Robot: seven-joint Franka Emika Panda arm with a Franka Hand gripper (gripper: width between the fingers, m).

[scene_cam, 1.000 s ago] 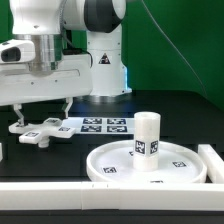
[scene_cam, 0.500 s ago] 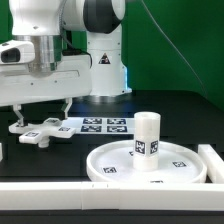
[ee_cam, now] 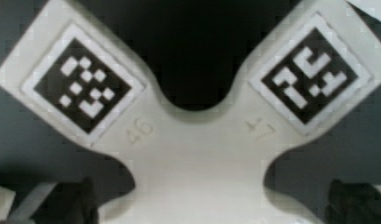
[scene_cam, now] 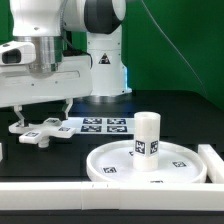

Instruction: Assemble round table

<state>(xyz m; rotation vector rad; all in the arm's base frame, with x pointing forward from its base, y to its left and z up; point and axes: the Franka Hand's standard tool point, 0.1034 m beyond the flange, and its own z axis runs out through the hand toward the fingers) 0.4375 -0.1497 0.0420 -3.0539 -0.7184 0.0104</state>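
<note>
The white cross-shaped foot (scene_cam: pixel 40 130) stands on its peg on the black table at the exterior view's left. My gripper (scene_cam: pixel 42 118) is lowered right over it, open, with a finger on each side of it. In the wrist view the foot (ee_cam: pixel 196 150) fills the picture with two tagged arms. The foot's middle is between my dark fingertips (ee_cam: pixel 41 200), with a gap on each side, and the gripper (ee_cam: pixel 201 208) is not closed on it. The round disc (scene_cam: pixel 150 172) lies at the front right with the short cylinder leg (scene_cam: pixel 148 135) standing upright on its hub.
The marker board (scene_cam: pixel 103 125) lies just behind the foot and the disc. A long white bar (scene_cam: pixel 90 200) edges the front of the work area and another (scene_cam: pixel 212 160) edges the right. The robot's base (scene_cam: pixel 100 60) stands at the back.
</note>
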